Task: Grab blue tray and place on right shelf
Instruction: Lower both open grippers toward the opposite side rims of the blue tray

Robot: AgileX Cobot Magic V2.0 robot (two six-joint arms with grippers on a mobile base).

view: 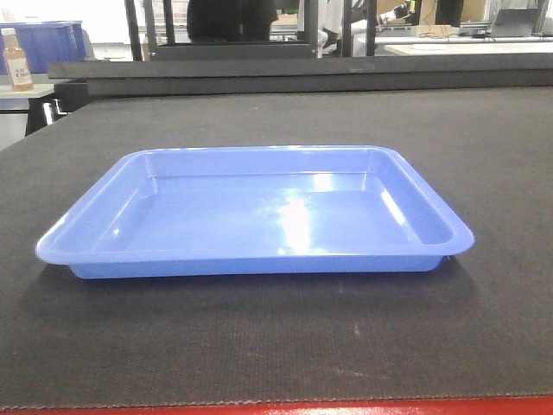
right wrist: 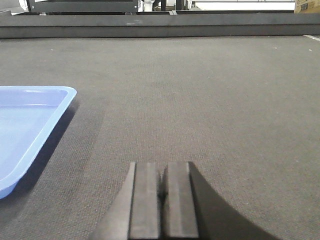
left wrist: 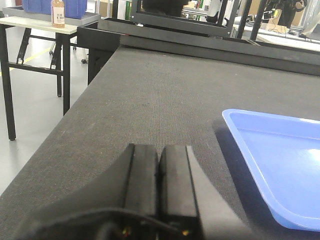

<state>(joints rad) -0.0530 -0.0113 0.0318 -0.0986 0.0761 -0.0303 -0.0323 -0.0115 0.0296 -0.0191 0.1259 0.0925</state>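
The blue tray (view: pixel 259 216) lies flat and empty on the dark-matted table (view: pixel 259 346), near the table's red front edge (view: pixel 346 408), with its long side facing the front camera. Its glossy floor reflects the lights overhead.

The left fingers (left wrist: pixel 142 185) are pressed together, pad against pad, low over the mat. From that wrist view the tray (left wrist: pixel 280 165) sits off to the right, apart from them. The right fingers (right wrist: pixel 145 200) also look pressed together, though the dark seam between them is hard to read. They hover over bare mat, with the tray's corner (right wrist: pixel 30 115) off to their left.

Beyond the table's far left corner, a small side table (left wrist: pixel 30 22) carries a bottle (left wrist: pixel 58 12) and a darker blue bin (view: pixel 47 43).
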